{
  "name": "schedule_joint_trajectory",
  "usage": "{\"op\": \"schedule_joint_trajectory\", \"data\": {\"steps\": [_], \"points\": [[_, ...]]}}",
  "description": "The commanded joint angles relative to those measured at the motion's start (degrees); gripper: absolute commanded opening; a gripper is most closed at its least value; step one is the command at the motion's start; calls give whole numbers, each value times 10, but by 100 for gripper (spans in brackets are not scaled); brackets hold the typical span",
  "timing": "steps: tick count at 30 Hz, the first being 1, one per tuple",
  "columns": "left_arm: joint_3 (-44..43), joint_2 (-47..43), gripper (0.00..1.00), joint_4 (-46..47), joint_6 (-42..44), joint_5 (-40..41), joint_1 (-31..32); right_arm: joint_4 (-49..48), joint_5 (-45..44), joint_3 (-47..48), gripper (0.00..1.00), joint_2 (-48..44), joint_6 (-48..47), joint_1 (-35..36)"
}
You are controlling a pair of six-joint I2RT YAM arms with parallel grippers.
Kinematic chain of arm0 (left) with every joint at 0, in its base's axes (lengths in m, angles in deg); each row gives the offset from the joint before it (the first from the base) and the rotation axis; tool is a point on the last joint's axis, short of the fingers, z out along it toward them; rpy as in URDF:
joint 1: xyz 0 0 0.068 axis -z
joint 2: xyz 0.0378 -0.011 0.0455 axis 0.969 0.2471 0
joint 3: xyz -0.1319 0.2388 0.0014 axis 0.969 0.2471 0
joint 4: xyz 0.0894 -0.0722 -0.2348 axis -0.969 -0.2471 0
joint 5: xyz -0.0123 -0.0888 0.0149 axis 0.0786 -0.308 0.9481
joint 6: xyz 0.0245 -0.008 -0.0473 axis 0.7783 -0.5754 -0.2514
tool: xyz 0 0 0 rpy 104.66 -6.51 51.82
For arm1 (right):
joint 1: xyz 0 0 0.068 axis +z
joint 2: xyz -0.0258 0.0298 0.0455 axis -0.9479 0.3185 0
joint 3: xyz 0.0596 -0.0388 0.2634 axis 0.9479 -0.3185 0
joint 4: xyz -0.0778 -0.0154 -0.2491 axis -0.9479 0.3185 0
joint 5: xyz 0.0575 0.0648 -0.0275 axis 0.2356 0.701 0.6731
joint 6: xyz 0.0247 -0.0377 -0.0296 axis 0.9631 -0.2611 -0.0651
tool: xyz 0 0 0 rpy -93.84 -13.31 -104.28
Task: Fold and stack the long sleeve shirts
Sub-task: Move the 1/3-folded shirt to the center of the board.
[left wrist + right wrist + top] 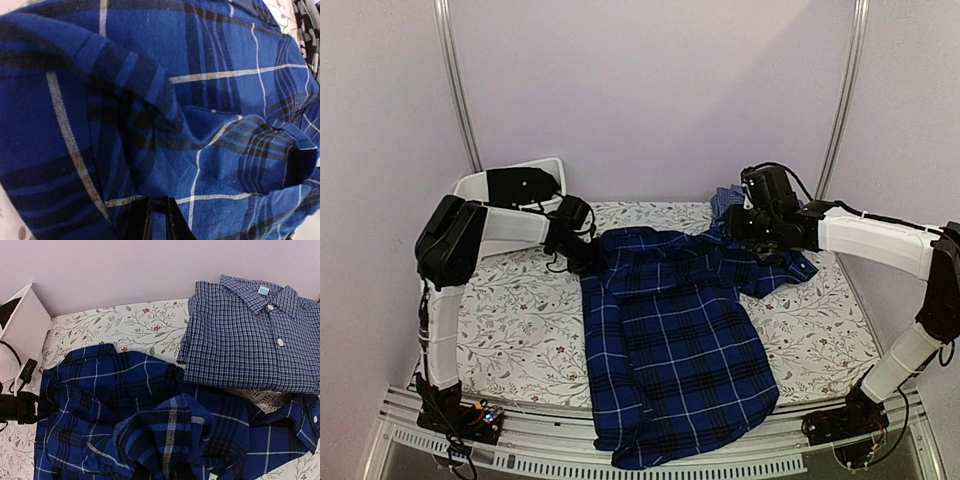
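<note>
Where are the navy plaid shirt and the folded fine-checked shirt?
navy plaid shirt (680, 340): top external view, middle of its body.
fine-checked shirt (235, 340): right wrist view, on its folded front.

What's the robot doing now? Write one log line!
left hand: shut on plaid shirt | right hand: shut on plaid shirt | checked shirt: folded, lying behind

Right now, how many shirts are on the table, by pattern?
plaid shirt, navy and royal blue, spread out: 1
fine-checked shirt, lighter blue, folded: 1
Total: 2
</note>
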Motion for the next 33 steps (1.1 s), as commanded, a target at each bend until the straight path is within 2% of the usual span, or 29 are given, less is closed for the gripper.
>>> {"op": "schedule_joint_trajectory", "data": {"steps": [1, 8, 10, 13, 17, 20, 23, 25, 28, 33], "points": [[-66, 56, 10, -55, 27, 32, -2, -10, 51, -42, 0, 1, 28, 0], [-254, 178, 11, -147, 66, 58, -4, -16, 98, -58, 4, 27, 46, 4], [-315, 215, 11, -177, 78, 68, -6, -8, 105, -48, 7, 38, 45, 4], [-381, 246, 14, -203, 90, 63, -11, 4, 120, -34, 19, 45, 37, 8], [-413, 224, 29, -206, 111, 41, -10, 24, 123, -23, 40, 40, 21, 30], [-414, 175, 41, -203, 124, 27, -6, 39, 122, -24, 58, 31, 20, 47], [-400, 129, 48, -203, 133, 17, 0, 45, 120, -24, 69, 20, 24, 67], [-377, 95, 52, -199, 136, 21, 6, 51, 113, -20, 71, 19, 26, 82], [-316, 38, 53, -184, 136, 19, 16, 49, 108, -18, 72, 19, 32, 96], [-171, -69, 47, -164, 126, 17, 50, 41, 129, 6, 70, 48, 23, 110]]}}
